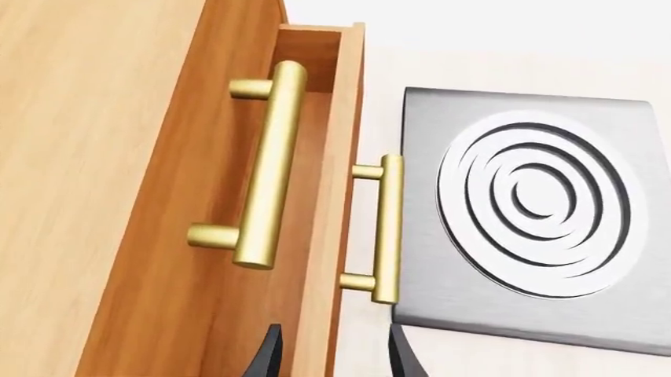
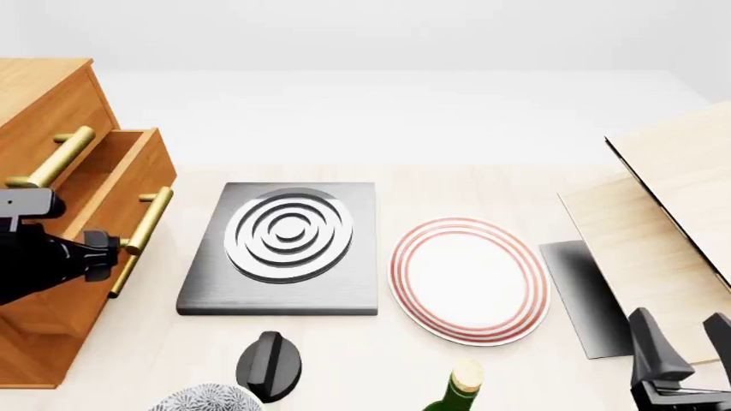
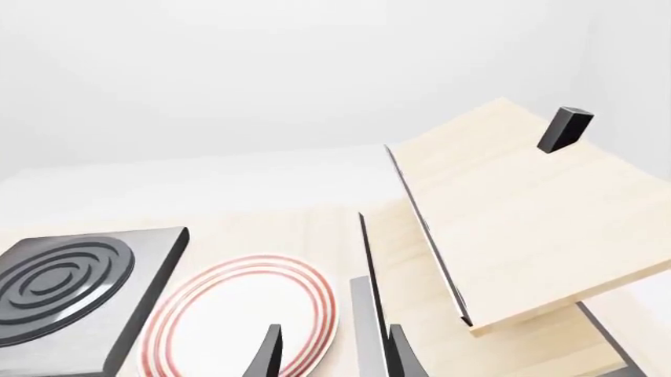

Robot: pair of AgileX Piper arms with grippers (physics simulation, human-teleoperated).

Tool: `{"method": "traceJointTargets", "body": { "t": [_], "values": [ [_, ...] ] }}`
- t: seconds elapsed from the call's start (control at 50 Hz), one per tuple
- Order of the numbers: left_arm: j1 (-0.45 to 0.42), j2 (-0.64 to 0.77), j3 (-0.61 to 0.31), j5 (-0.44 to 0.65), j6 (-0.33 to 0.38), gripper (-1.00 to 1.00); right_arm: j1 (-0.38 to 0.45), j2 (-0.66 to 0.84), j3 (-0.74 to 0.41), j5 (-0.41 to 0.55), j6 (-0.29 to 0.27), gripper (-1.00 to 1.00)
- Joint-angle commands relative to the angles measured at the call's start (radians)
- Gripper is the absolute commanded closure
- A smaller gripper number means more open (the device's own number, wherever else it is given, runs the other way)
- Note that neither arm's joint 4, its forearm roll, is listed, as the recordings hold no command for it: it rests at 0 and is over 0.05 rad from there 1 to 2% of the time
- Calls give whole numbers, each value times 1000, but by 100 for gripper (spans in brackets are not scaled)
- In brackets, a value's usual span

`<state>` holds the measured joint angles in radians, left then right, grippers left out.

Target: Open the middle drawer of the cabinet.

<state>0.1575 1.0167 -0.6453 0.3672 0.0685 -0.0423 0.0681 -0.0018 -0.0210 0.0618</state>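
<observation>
boxy wooden middle drawer [image 2: 126,175], brass bar

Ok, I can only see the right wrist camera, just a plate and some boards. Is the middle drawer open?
Observer: Yes, the front view shows the middle drawer sticking partway out of the cabinet.
Operator: Is the left grabber holding it?
Observer: The left gripper is by the drawer's brass handle, with its fingers spread apart.
Operator: Anything inside?
Observer: The part of the inside that shows is bare wood.
</observation>
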Motion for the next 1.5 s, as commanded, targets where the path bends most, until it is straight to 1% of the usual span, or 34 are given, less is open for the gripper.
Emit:
{"method": "traceJointTargets", "body": {
  "t": [0.02,0.16,0.42,0.48,0.58,0.68,0.84,1.1,1.5],
  "values": [
    [7,7,9,-11,-23,-100,1,14,1,-16,0,-100],
    [8,18,19,-25,-25,-100,1,7,1,-9,0,-100],
    [-17,59,21,-51,-37,-100,2,9,1,-10,1,-100],
    [-28,68,28,-59,-39,-100,2,2,1,-4,1,-100],
    [-51,103,14,-75,-51,-100,0,-10,0,7,1,-100],
    [-63,107,14,-76,-54,-100,1,-8,0,6,0,-100],
    [-101,95,22,-64,-71,-100,2,-19,0,15,2,-100],
    [-137,28,10,-8,-73,-100,5,-18,0,12,3,-100],
    [-153,-14,3,28,-70,-100,7,-3,0,-5,5,-100]
  ]
}}
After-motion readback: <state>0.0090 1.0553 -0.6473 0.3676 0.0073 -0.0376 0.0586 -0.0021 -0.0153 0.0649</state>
